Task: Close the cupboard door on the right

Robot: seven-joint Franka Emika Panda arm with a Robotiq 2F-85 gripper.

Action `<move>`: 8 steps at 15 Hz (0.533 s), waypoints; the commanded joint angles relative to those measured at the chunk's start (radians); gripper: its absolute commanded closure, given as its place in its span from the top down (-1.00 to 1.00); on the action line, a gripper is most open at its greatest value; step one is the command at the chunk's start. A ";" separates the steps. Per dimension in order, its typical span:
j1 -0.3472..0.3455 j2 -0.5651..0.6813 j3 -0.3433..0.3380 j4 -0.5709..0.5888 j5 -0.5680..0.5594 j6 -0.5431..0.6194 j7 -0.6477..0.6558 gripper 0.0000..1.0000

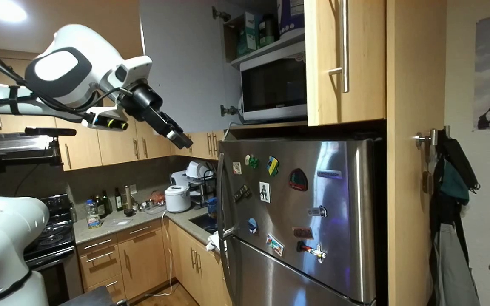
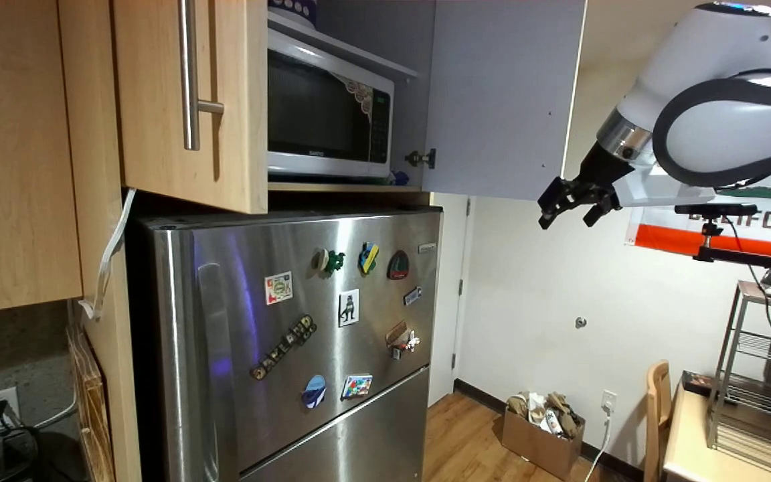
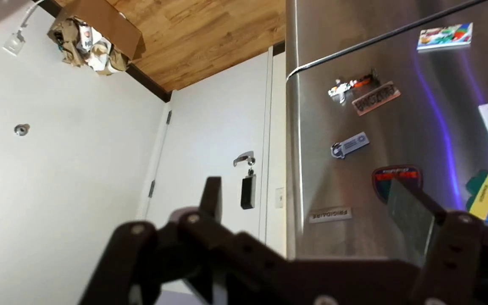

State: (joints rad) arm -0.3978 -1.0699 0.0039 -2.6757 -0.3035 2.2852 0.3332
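- Pale wood: outer face of the right cupboard door (image 1: 360, 63), which stands open above the steel refrigerator (image 1: 274, 221); its grey inner side (image 2: 502, 94) shows in an exterior view.
- Left cupboard door (image 2: 158, 114): likewise open.
- Microwave (image 1: 274, 85): inside the cupboard (image 2: 372, 27), beneath a shelf (image 1: 270, 48).
- Claw (image 3: 305, 190): spread, its fingers (image 3: 212, 197) wide apart in the wrist view, and clear of both doors.

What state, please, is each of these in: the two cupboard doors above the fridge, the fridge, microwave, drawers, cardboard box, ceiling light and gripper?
right cupboard door, open, not yet closed
left cupboard door, open
fridge, shut
microwave, shut
drawers, shut
cardboard box, open-topped and full
ceiling light, on
gripper, open, holding nothing
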 commanded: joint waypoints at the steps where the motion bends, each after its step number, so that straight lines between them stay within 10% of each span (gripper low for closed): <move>1: -0.094 0.070 -0.009 0.022 -0.027 0.115 0.055 1.00; 8: -0.247 0.149 -0.038 0.075 -0.010 0.256 0.063 1.00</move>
State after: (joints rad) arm -0.5902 -0.9708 -0.0196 -2.6483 -0.3095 2.4892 0.3779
